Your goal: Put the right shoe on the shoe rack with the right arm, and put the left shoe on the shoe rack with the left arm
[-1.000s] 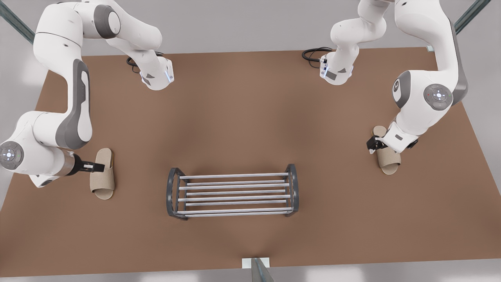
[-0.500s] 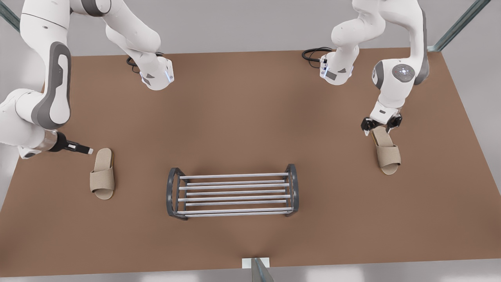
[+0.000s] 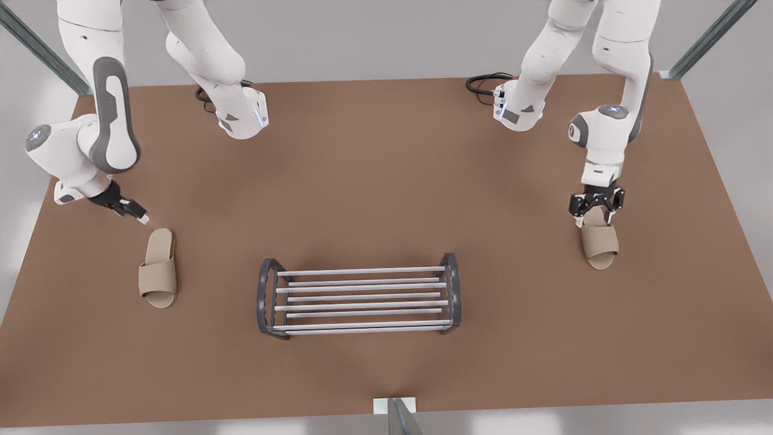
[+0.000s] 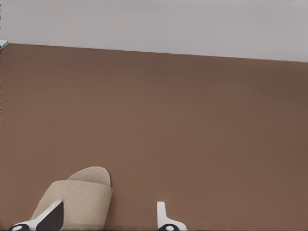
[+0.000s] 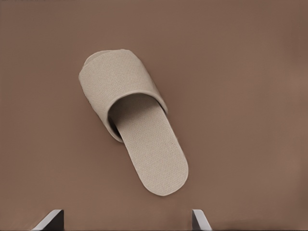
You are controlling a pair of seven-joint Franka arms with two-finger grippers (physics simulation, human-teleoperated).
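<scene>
The left hand (image 3: 141, 218), fingers apart, hangs tilted just beside the heel of the left beige slipper (image 3: 158, 272). The right hand (image 3: 596, 220), also spread, hovers over the right slipper's (image 3: 599, 245) heel. Both slippers lie on the worktop (image 3: 386, 181), well apart from the shoe rack (image 3: 266, 297) between them.

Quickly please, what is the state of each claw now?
Left claw: open, holding nothing, near the heel of the left shoe.
Right claw: open, holding nothing, above the heel of the right shoe.

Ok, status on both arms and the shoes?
Left gripper open, short of left shoe heel. Right gripper open, over right shoe heel. Both on table, none on shoe rack.
</scene>
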